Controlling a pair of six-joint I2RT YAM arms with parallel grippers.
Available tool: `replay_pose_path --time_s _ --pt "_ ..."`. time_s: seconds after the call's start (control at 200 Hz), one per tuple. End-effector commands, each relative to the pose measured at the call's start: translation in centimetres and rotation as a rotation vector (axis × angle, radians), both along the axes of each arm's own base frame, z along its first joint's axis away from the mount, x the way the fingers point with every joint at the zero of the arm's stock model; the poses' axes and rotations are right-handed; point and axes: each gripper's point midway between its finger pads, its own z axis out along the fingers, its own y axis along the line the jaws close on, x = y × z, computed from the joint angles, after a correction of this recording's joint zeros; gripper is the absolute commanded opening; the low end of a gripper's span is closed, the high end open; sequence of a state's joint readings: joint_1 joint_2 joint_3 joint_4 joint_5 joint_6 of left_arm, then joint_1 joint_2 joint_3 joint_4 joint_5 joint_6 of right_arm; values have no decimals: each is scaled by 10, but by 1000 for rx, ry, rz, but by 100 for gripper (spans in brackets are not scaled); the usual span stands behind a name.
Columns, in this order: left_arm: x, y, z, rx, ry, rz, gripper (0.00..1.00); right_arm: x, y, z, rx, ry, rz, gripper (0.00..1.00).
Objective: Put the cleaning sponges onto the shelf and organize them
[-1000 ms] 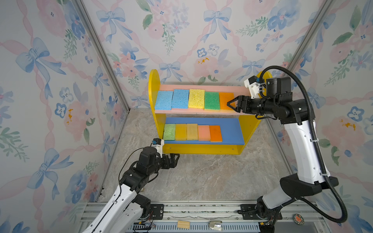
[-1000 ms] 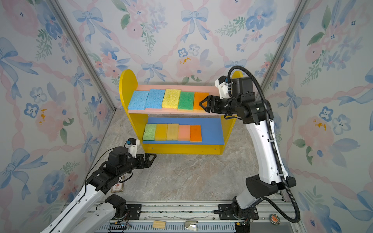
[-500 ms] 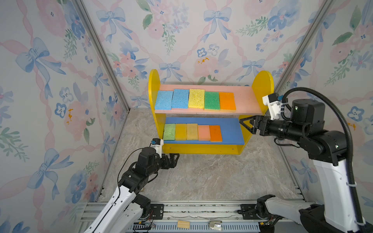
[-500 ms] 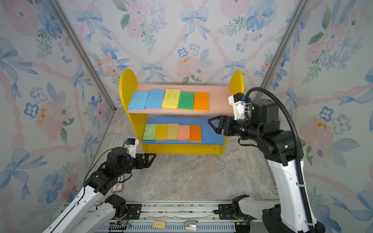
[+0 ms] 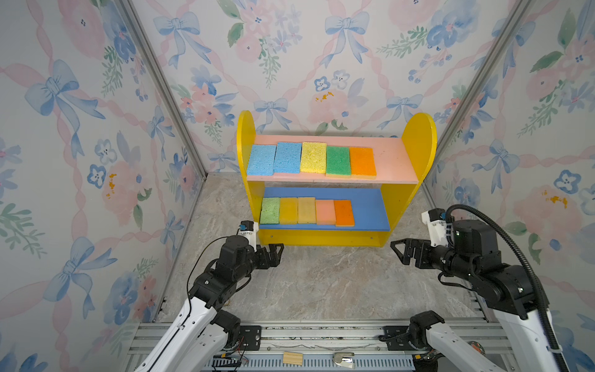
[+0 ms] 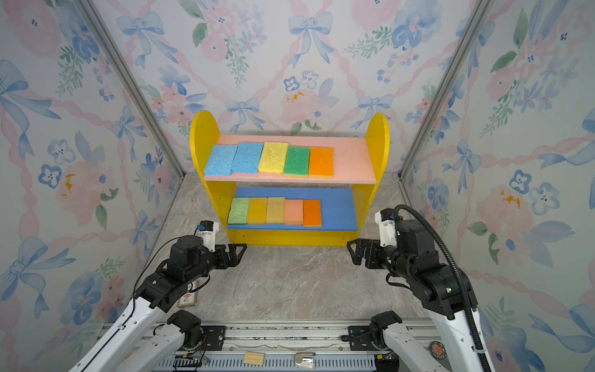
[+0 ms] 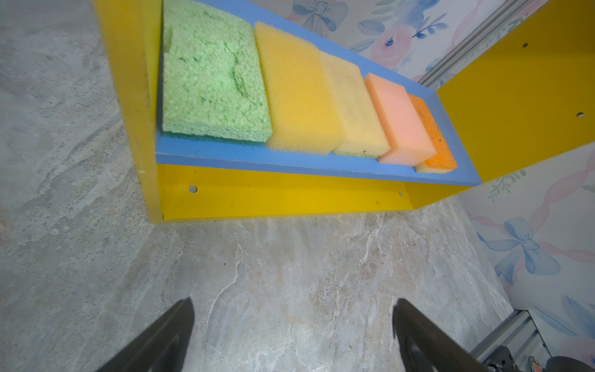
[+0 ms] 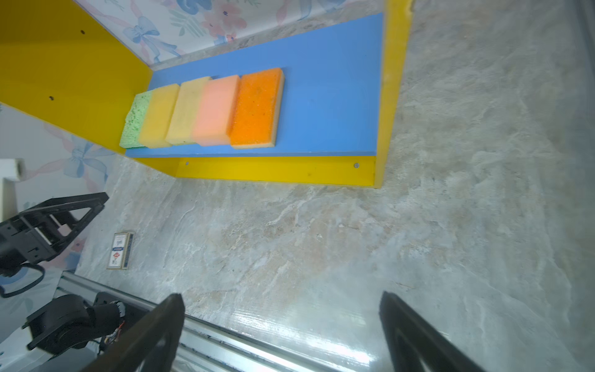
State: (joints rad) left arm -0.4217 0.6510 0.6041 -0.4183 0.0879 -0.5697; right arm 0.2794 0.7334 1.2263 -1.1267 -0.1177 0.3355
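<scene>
Where the right gripper (image 5: 397,252) earlier reached the top of the shelf (image 5: 418,138), it now hovers low beside it, jaws apart, empty, left gripper (image 5: 277,252) unmoved, wide apart, ten sponges (image 5: 313,157) shelved in two rows

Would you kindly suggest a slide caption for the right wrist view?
Open, empty right gripper facing five sponges lined up on the shelf's blue board.

We are seeing bright, even overhead light in both top views, with soft shadow lying inside the shelf (image 5: 418,138). We are getting white glare on the tabletop (image 8: 322,244) just before the right gripper (image 8: 280,295), whose near fingers (image 8: 154,335) are blurring dark.
</scene>
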Motion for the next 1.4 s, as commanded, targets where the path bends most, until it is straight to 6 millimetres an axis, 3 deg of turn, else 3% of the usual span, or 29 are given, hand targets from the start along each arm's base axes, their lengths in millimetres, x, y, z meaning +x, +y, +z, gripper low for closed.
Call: replay_pose_path --time_s 0.0,0.12,0.18,0.35,0.46,0.625,0.665,0.69,0.8,0.93,1.07,1.095,1.185,1.285,1.395 --pt "3 20 -5 34 0 109 98 6 -36 -11 -149 -41 -131 97" --pt "7 45 -6 66 -14 259 98 16 -71 -15 -248 -87 -312 97" --pt "5 56 3 55 -61 309 98 21 -84 -13 -277 -123 -377 97" --pt "0 101 2 97 -89 567 98 46 -103 -14 -276 -245 -510 97" --pt "3 117 7 177 -102 640 98 64 -119 -17 -246 -228 -609 97" --pt "14 141 24 267 -94 757 98 98 -133 -21 -178 -210 -636 97" --pt "16 147 21 282 -78 782 98 107 -135 -23 -168 -218 -622 97" --pt "19 150 35 265 -97 799 98 112 -137 -25 -164 -222 -613 97" --pt "33 164 33 282 -71 812 98 130 -146 -41 -163 -242 -583 97" --pt "45 188 19 303 -33 858 98 149 -145 -61 -217 -271 -510 97" --pt "60 194 12 322 -42 865 98 169 -140 -91 -180 -275 -465 97" --pt "58 196 -2 334 -23 871 98 172 -140 -98 -175 -267 -468 97" --pt "63 203 -7 329 -48 898 98 179 -139 -121 -164 -223 -460 97" --pt "67 206 -4 329 -98 907 98 179 -132 -125 -180 -152 -430 97" --pt "71 206 -1 346 -159 894 98 176 -117 -105 -276 -148 -410 97"
